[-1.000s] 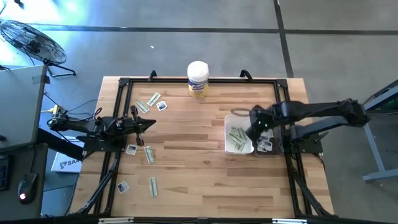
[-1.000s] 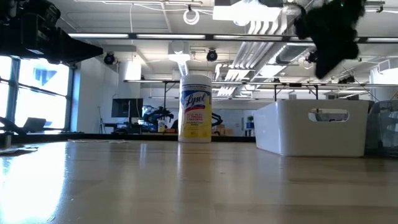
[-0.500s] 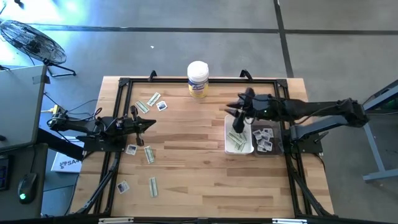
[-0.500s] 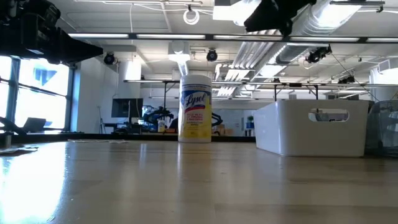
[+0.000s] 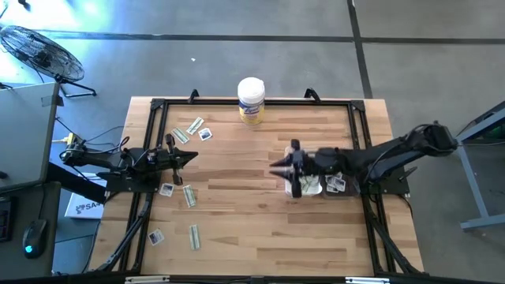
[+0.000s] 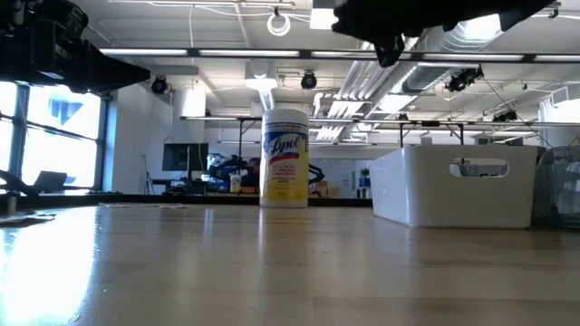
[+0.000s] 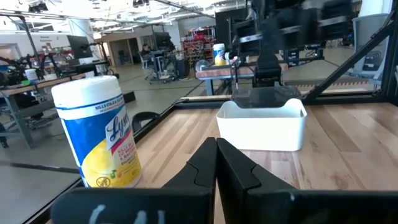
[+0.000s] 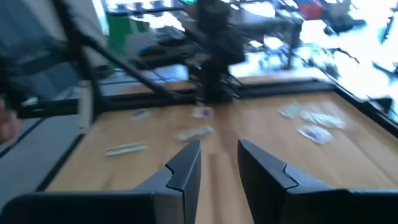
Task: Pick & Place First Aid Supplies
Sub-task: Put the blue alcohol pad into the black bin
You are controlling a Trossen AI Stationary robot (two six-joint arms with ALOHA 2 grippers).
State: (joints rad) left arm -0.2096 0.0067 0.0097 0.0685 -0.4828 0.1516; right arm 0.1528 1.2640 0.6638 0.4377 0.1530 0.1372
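High view: the right tool [image 5: 282,167], jaws apart and empty, hangs at centre frame by the white bin [image 5: 304,184], while the packets [image 5: 189,196] lie at left near the closed left tool [image 5: 192,157], so a hasty reach risks scattering them.

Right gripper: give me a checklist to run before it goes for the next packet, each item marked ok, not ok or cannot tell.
1. Right gripper empty: ok, its wrist view shows open fingers with nothing between them.
2. Right gripper out of the white bin: ok, it sits at the bin's left edge, pointing toward the loose packets.
3. Packets left to fetch: ok, green-white strips and small white squares lie on the left half of the table.
4. Left gripper out of the way: not ok, it rests shut among those packets.
5. Canister clear of the path: ok, it stands at the far edge.
6. Room in the bin: cannot tell, the arm covers much of it.
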